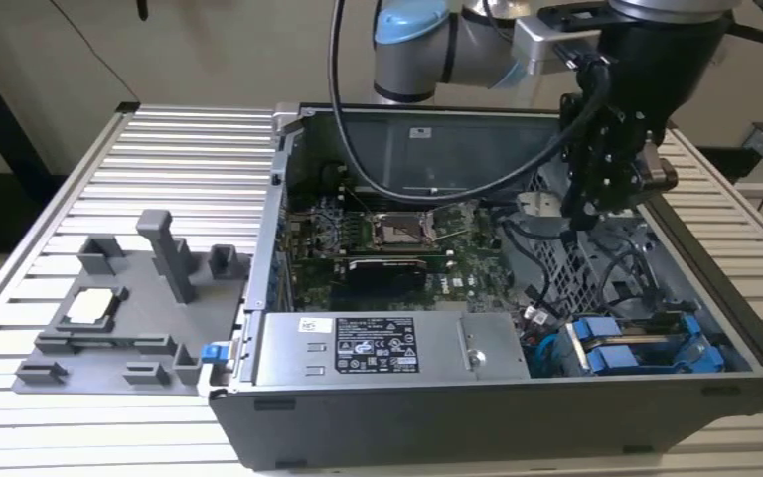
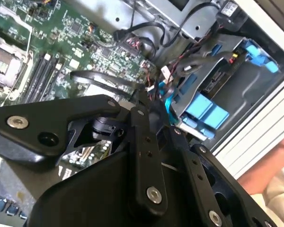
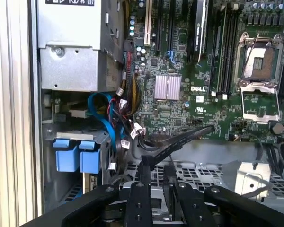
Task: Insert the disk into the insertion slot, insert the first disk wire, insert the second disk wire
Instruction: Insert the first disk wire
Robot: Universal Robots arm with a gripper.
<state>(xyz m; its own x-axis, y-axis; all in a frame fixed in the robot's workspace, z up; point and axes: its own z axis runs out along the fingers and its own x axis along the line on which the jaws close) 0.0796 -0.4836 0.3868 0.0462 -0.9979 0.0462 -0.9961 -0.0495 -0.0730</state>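
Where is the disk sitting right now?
The disk sits in the insertion slot on the exterior view's right, beside the silver power-supply box.

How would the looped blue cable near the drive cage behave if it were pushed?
In the first wrist view, the blue cable hangs in a loose curve, so it would probably flex aside rather than resist. It looks thin, so it is likely light. It lies against the bundled wires, so a push may drag those along too.

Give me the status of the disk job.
Done: the disk sits in its bay. In hand: the pincer seems shut on a flat black wire above the motherboard. Left: the wire's held end is away from the disk, not yet plugged in.
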